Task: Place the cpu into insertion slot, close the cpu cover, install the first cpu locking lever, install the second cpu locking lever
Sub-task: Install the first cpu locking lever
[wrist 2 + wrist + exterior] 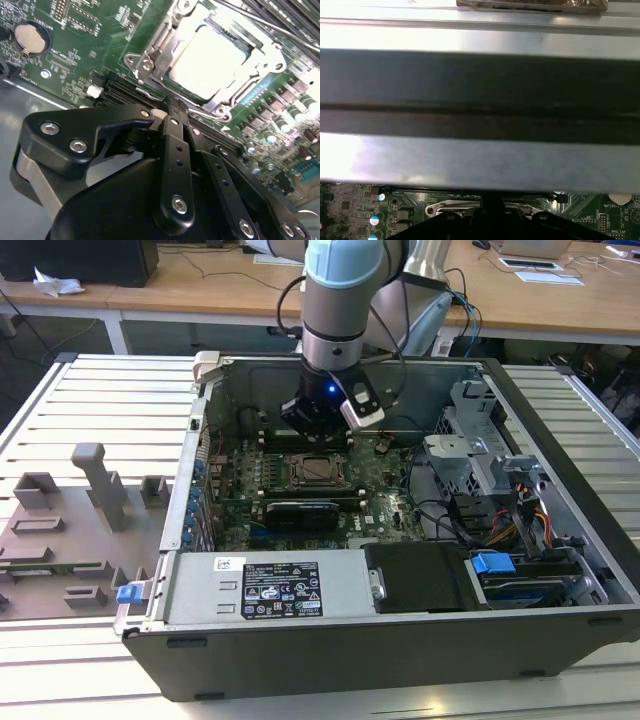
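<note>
Open computer case (pixel 560 570) lying on a slatted metal worktop (pixel 90 400), with the arm reaching down into it. The gripper (pixel 318 422) hangs low over the green motherboard (pixel 385 475), just beyond the far edge of the insertion slot (pixel 317 472) as the exterior view shows it. In the second wrist view the fingers (pixel 175 135) stand drawn together at their tips with nothing between them, close above the board at the far edge of the slot (pixel 150 67). The cpu (pixel 212 57) lies flat inside the slot, its pale metal top showing through the window of the cpu cover (pixel 252 50), which lies down around it. Thin metal levers (pixel 250 20) run along the slot's sides; whether they are latched cannot be told. A long black expansion card (pixel 302 510) sits on the near side of the slot, and the grey labelled power-supply box (pixel 270 590) nearer still, at the case's front edge. A round coin cell (pixel 27 37) lies on the board, well apart from the slot.
</note>
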You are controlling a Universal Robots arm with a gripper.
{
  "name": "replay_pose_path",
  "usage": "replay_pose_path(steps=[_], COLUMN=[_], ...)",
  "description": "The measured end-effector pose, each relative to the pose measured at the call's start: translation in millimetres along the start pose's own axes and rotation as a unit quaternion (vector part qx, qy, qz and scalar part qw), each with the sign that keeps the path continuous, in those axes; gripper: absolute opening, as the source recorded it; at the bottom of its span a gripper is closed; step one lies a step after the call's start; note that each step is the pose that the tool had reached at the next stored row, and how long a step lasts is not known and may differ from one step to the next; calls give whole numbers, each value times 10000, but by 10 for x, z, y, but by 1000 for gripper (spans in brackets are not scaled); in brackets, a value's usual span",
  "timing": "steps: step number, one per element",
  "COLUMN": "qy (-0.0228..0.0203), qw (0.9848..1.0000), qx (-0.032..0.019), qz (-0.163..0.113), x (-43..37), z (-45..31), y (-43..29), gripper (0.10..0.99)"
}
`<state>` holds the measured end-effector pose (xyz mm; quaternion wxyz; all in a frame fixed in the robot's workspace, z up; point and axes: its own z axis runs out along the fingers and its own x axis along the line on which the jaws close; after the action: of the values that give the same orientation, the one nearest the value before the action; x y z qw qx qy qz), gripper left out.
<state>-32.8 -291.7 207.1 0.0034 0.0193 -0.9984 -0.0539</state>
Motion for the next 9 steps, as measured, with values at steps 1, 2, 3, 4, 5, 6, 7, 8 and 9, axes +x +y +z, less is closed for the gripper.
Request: replay_pose_path(steps=[1, 2, 3, 4, 5, 6, 7, 8, 9], qy=[3, 4, 4, 4, 5, 5, 5, 7, 7], qw=[10000, 10000, 10000, 10000, 10000, 10000, 10000, 10000, 10000], qx=[0, 0, 0, 0, 0, 1, 2, 3, 3], qz=[0, 1, 1, 0, 1, 1, 1, 1, 1], x=[-27, -40, -41, -43, -44, -46, -46, -49, -52], z=[9, 17, 22, 26, 29, 34, 37, 43, 46], y=[-2, -4, -7, -10, -13, -18, -21, -24, -25], gripper=[106, 106, 106, 106, 106, 106, 106, 106, 106])
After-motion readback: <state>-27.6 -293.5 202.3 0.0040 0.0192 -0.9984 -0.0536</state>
